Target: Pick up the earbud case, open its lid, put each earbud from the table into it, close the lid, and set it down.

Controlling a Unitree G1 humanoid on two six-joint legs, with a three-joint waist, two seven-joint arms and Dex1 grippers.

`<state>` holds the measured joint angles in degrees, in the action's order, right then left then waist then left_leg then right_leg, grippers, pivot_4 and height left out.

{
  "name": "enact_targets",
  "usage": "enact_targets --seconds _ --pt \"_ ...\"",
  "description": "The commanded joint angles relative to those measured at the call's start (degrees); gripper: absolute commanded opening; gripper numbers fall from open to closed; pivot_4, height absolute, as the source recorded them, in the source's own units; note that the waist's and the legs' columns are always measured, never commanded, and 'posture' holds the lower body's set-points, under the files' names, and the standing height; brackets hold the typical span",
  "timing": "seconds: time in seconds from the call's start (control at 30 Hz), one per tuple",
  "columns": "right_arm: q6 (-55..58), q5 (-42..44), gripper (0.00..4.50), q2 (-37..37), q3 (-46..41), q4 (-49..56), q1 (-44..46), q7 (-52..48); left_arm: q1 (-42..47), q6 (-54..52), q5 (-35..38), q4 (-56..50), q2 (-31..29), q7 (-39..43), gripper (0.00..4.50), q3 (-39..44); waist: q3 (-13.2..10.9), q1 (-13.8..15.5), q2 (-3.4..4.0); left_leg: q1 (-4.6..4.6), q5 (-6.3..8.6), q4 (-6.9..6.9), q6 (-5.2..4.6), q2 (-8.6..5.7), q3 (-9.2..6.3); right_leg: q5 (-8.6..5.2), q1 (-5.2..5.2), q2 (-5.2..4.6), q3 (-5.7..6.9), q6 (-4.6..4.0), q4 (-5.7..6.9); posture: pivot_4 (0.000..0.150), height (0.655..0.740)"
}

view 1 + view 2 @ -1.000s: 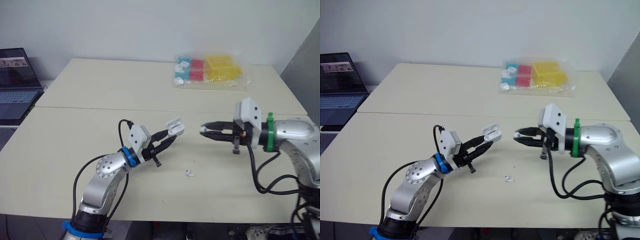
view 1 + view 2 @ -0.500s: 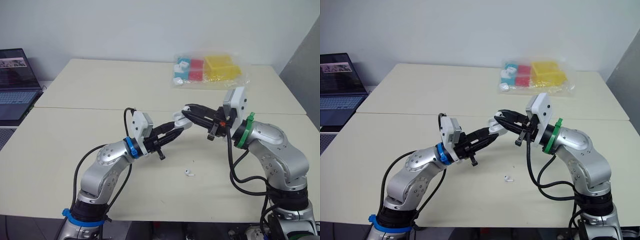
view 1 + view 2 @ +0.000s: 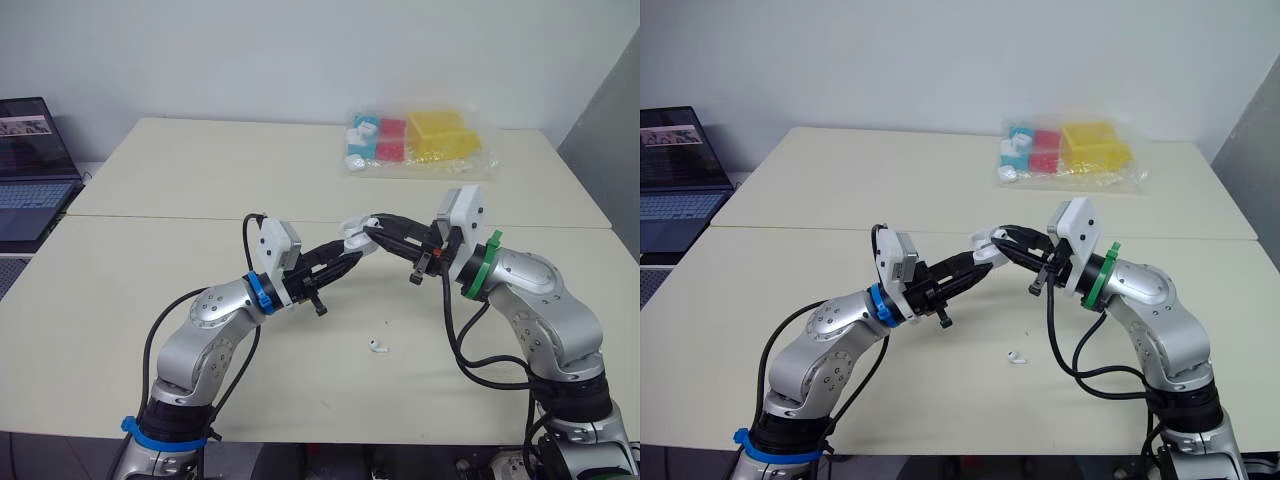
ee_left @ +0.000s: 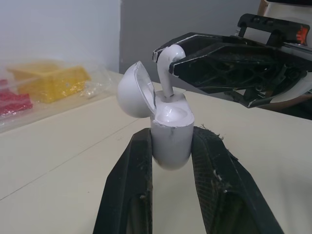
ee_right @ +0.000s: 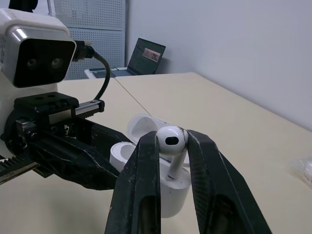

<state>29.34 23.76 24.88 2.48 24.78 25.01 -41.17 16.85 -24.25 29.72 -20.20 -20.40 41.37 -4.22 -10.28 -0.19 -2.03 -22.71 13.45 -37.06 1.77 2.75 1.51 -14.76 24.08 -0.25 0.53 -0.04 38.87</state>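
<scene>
My left gripper (image 4: pixel 170 146) is shut on the white earbud case (image 4: pixel 169 131), held above the table with its lid (image 4: pixel 134 90) swung open. My right gripper (image 5: pixel 170 144) is shut on a white earbud (image 5: pixel 171 141) and holds it stem-down over the case, the stem tip reaching into the case's opening (image 4: pixel 168 95). In the head views the two grippers meet over the table's middle, at the case (image 3: pixel 355 238). A second white earbud (image 3: pixel 378 346) lies on the table nearer the front edge, below the grippers.
A clear bag of red, yellow and blue-white items (image 3: pixel 418 140) lies at the far side of the table. An open laptop (image 3: pixel 30 165) stands on the left, off the table's edge. A seam (image 3: pixel 150 216) runs across the tabletop.
My right gripper swung left from open space to the case, bringing the earbud over the opening. My left gripper lifted the case slightly toward it.
</scene>
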Motion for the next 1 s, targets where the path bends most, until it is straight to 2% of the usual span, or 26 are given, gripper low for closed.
enact_targets --seconds 0.03,0.33,0.5,0.63,0.8,0.93,1.0 --pt "-1.28 -0.4 0.45 1.28 0.44 0.8 -0.8 -0.55 1.06 1.3 0.43 -2.2 -0.2 0.4 0.78 0.54 0.0 0.0 0.0 0.0 0.0 0.0 0.0 0.0 0.0 0.0 0.0 0.0 0.0 0.0 -0.01 0.15 0.74" --pt "1.14 1.99 0.45 3.43 0.87 1.38 -1.15 -1.78 0.84 2.67 -0.94 -1.83 0.21 0.79 0.78 0.29 0.0 0.01 0.0 0.0 0.0 0.0 0.0 0.0 0.0 0.0 0.0 0.0 0.0 0.0 -0.01 0.15 0.74" --pt "4.62 6.06 2.08 5.19 -0.77 3.62 -0.6 -2.38 0.57 3.75 -1.88 -1.08 0.24 1.02 0.78 0.02 0.0 0.02 0.0 -0.01 0.0 0.01 0.0 0.0 0.0 0.0 0.01 0.0 0.0 0.0 -0.02 0.15 0.74" --pt "7.1 10.57 2.1 7.03 -3.89 6.2 -0.78 -2.84 0.42 4.69 -2.65 -0.18 0.1 0.99 0.78 -0.02 0.0 0.04 0.0 -0.03 0.0 0.01 0.0 0.0 -0.01 0.0 0.01 0.0 0.01 0.0 -0.04 0.15 0.74" --pt "11.05 15.21 2.1 13.35 -8.48 8.84 -1.56 -4.55 0.13 5.82 -3.64 0.96 0.09 0.22 0.78 0.66 0.0 0.06 0.0 -0.04 0.0 0.01 0.0 0.0 -0.01 0.0 0.0 -0.01 0.02 0.0 -0.07 0.15 0.74" --pt "12.66 12.58 2.1 22.9 -7.17 12.01 -6.47 -7.85 -0.3 8.64 -5.64 3.29 -0.93 0.24 0.78 1.78 0.0 0.1 0.0 -0.05 0.01 0.03 -0.01 0.0 -0.02 0.0 0.0 -0.01 0.04 0.0 -0.14 0.15 0.74" --pt "12.31 9.23 2.1 26.56 -3.07 13.9 -9.08 -8.51 -0.47 9.88 -6.32 4.05 -1.48 0.68 0.78 1.85 0.0 0.1 0.0 -0.07 0.01 0.06 -0.01 0.0 -0.02 -0.01 0.0 -0.01 0.05 0.0 -0.18 0.15 0.74"
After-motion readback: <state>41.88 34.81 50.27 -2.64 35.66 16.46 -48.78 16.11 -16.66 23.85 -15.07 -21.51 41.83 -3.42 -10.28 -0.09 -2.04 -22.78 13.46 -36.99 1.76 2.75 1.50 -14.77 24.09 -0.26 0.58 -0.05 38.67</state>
